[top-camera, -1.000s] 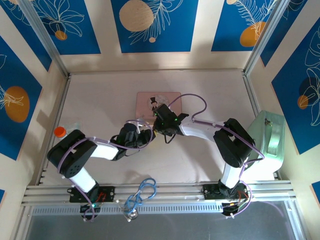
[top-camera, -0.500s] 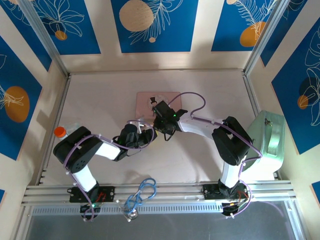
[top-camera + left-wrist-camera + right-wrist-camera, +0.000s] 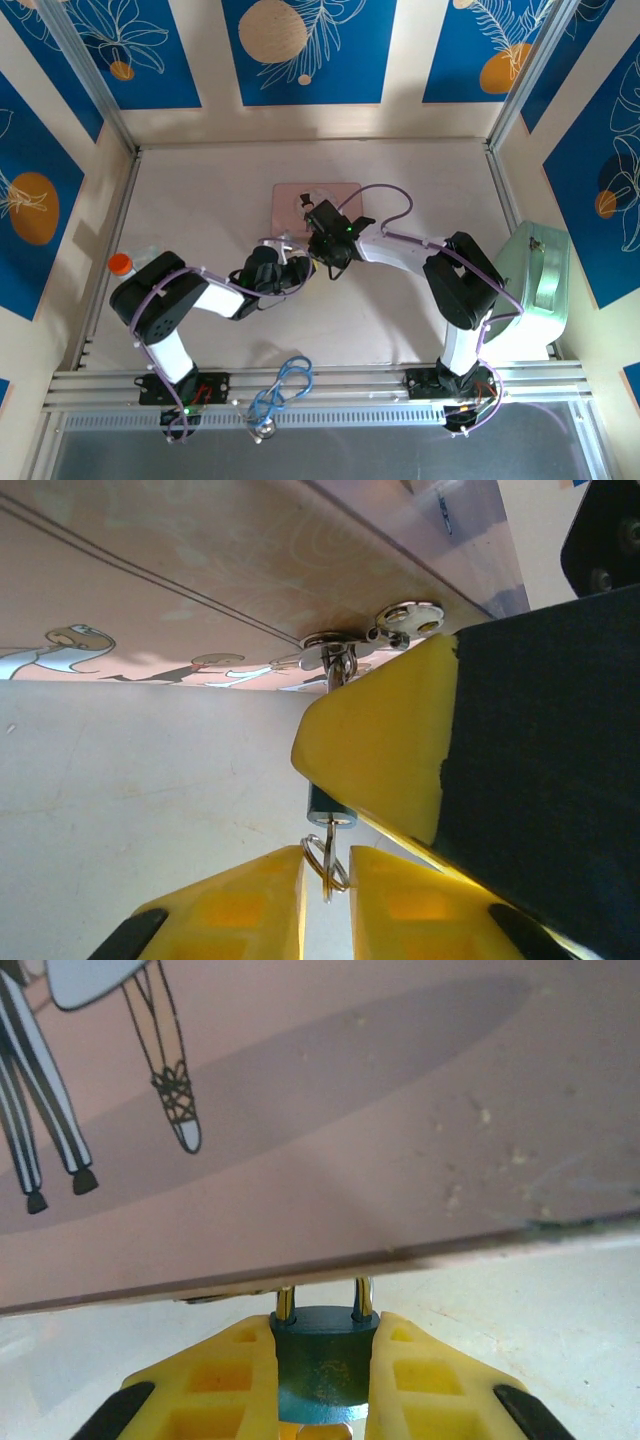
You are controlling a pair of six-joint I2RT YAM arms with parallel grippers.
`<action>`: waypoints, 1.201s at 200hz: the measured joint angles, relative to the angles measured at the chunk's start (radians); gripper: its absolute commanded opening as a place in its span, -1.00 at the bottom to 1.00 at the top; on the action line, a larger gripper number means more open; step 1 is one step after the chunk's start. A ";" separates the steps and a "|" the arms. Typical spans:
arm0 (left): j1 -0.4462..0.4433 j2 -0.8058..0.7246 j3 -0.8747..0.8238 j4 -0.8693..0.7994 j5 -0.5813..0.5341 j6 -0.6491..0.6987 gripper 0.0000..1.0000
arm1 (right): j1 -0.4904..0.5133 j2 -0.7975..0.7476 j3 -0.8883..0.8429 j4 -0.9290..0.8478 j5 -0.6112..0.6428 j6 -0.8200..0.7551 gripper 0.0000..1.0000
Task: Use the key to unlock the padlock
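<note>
Right tool (image 3: 320,1335) pinches padlock (image 3: 322,1375) at tin (image 3: 400,1110) edge, just above desk (image 3: 150,780), bracing it with keyhole facing left tool (image 3: 327,862). Left tool is closing on key (image 3: 322,856) ring, probably to turn it.

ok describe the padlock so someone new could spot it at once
Find the pink picture tin mid-table; at its near edge the right gripper has its yellow fingers closed on something tiny. That is the padlock: dark blue body, silvery shackle running up to the tin's clasp, far smaller than the tin.
</note>
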 measured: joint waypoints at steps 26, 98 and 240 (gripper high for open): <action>-0.001 0.002 0.001 0.007 -0.013 0.000 -0.75 | -0.004 0.002 0.002 0.002 -0.010 0.030 -1.00; -0.035 0.008 -0.009 0.031 -0.116 0.038 -1.00 | -0.007 0.006 0.002 0.005 -0.024 0.090 -1.00; -0.425 0.124 0.229 -0.271 -1.041 1.020 -1.00 | -0.090 0.018 0.008 -0.027 -0.214 0.009 -1.00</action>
